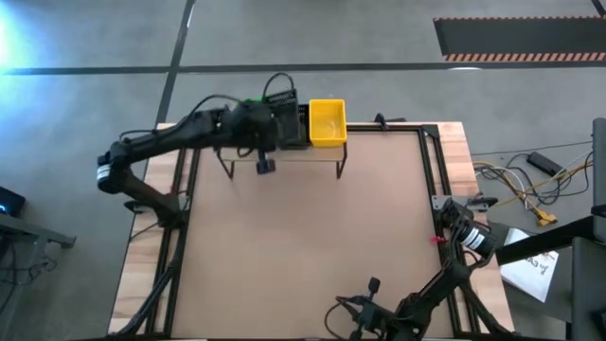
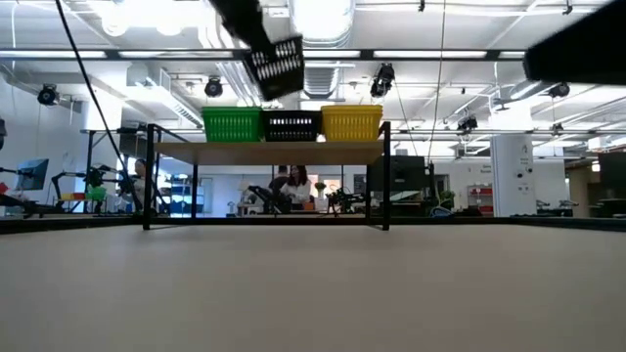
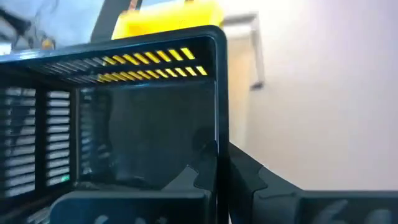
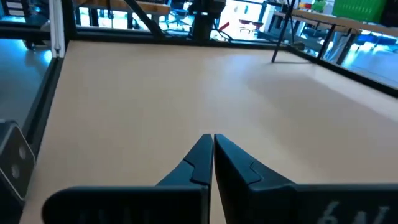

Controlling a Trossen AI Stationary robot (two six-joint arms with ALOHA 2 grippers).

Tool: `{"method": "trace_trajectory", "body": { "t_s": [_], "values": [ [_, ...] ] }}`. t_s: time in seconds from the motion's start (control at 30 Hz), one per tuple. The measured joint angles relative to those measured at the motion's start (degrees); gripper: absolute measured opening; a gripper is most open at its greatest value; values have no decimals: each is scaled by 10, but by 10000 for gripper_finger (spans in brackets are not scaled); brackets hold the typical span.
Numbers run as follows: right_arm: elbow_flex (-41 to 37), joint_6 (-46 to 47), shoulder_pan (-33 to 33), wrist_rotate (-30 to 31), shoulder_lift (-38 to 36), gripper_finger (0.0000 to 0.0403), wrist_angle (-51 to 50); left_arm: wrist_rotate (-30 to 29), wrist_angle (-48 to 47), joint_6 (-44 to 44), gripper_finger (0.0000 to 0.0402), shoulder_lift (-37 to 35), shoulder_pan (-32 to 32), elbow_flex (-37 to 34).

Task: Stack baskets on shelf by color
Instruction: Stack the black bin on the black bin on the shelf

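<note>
No brand, label or readable writing shows on any basket or on the shelf (image 2: 264, 152).

Counted in the low view, three basket stacks stand on the shelf top: the green baskets (image 2: 232, 124) at its left end, the black baskets (image 2: 292, 126) in the middle, touching them, and the yellow baskets (image 2: 351, 123) at its right end. How many lie in each stack cannot be told.

One more black basket (image 2: 275, 64) hangs tilted above the shelf's middle, over the black stack and clear of it. The left gripper (image 3: 214, 155) pinches its wall between its fingers.

Well away from the shelf, at the table's near edge, just right of the middle, the right gripper (image 4: 212, 149) waits with fingers pressed together, holding nothing.
</note>
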Motion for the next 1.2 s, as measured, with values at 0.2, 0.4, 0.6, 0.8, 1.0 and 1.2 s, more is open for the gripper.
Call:
{"method": "trace_trajectory", "body": {
  "t_s": [0.2,0.4,0.6,0.8,1.0,1.2],
  "values": [
    [2,-3,0,-1,-4,9,0,6,5,39,0,43,36,-1],
    [2,1,0,-1,-4,9,0,9,28,64,0,70,35,1],
    [2,0,0,-1,-4,9,0,8,27,64,8,69,35,1],
    [2,-2,0,-2,-4,9,-1,7,37,51,75,66,37,1],
    [2,1,0,-2,-4,9,-1,-63,59,48,133,68,41,-6],
    [2,2,0,-5,-5,9,-1,-92,97,20,141,66,40,-2]
  ]
}}
